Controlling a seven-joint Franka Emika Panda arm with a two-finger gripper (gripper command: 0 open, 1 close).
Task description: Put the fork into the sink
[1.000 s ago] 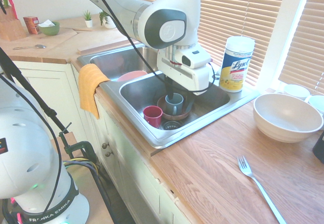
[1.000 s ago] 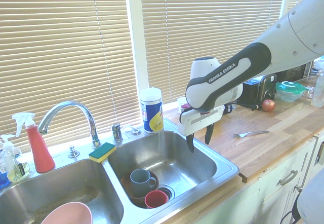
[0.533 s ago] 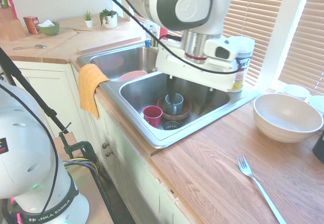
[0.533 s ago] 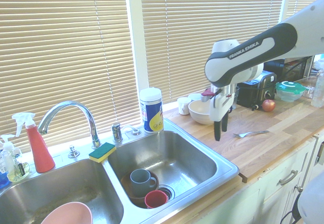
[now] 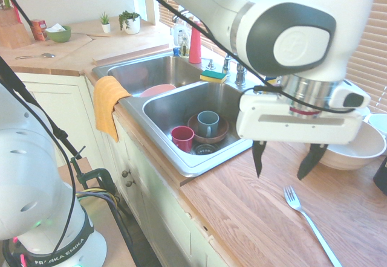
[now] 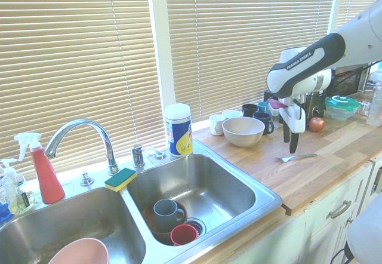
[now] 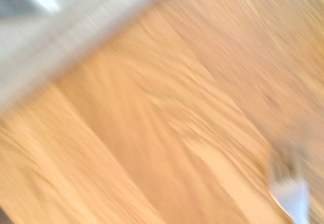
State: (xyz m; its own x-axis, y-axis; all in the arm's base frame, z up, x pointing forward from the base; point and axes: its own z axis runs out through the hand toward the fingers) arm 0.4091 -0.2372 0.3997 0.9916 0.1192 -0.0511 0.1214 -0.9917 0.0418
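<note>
Gripper (image 5: 285,159), jaws spread wide and empty, pointing down above the wooden bench (image 5: 254,206) at right of centre in the first exterior view. The fork (image 5: 308,218) lies flat on the bench at lower right, apart from the sink (image 5: 181,158) left of centre.

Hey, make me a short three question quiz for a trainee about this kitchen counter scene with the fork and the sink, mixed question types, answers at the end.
1. True or false: the fork already lies in the sink.
2. Multiple choice: the jaws of the gripper are A) shut on the fork, B) open and empty above the counter, C) shut on a mug.
3. Fill in: in the right basin, the grey mug stands in a brown bowl, and beside it stands a small ____ cup.

Key: 1 false, the fork lies on the counter; 2 B; 3 red.
</note>
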